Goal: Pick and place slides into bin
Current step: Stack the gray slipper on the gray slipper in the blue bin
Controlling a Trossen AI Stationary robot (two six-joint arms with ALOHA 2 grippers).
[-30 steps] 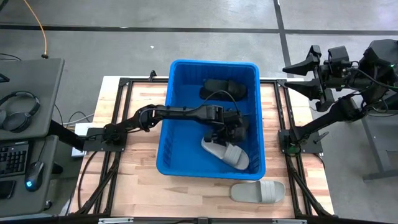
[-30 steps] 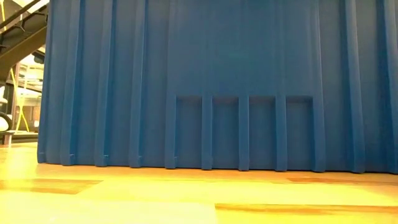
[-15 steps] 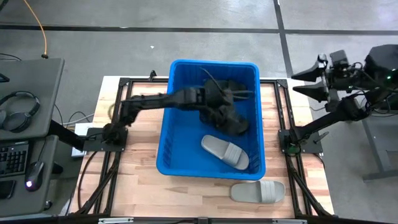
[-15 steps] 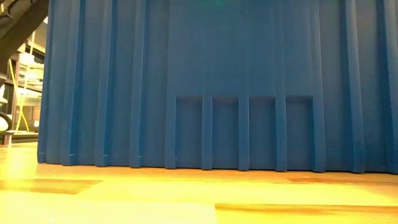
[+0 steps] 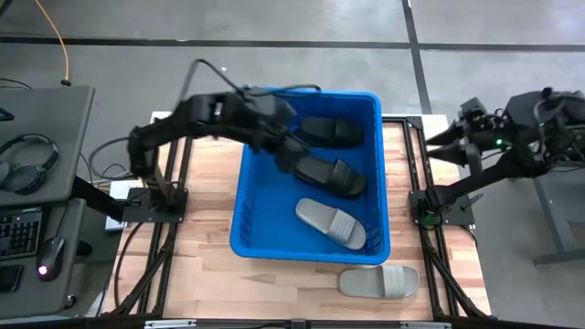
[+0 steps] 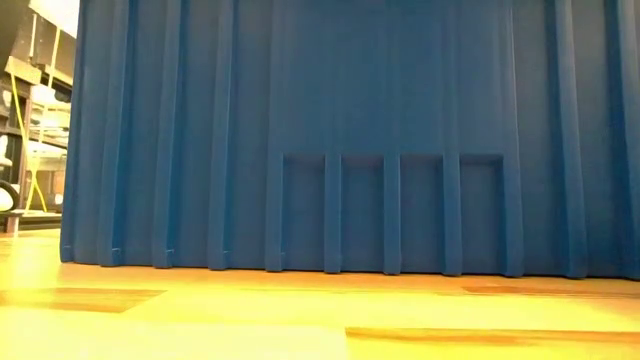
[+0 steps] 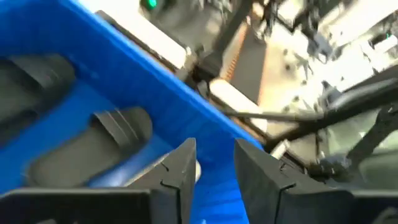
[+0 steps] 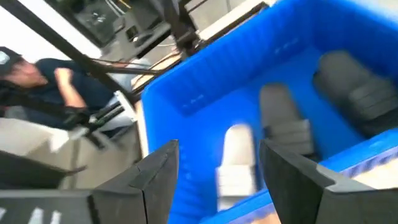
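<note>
1. Three slides are seen inside the blue bin (image 5: 245,196) in the high view: a black slide (image 5: 327,130) near the far wall, a second black slide (image 5: 331,174) at the middle, and a grey slide (image 5: 331,223) towards the near wall.
2. A fourth slide, a light grey slide (image 5: 379,281), is left on the wooden table (image 5: 206,242), just outside the bin's near right corner.
3. The bin is placed at the centre of the table, and its ribbed wall fills the low view.
4. The left gripper (image 5: 281,146) is held over the bin's far left part, near the middle black slide. In the left wrist view its fingers (image 7: 180,168) are shown with a narrow gap between them and nothing is gripped.
5. The right gripper (image 5: 437,143) is held above the table's right edge, well apart from the bin. In the right wrist view its fingers (image 8: 158,168) are partly open and nothing is held.
6. A person in a dark top (image 8: 59,81) is seen beyond the table in the right wrist view.
7. Headphones (image 5: 27,155) and a keyboard (image 5: 16,233) are seen on a grey desk left of the table.
</note>
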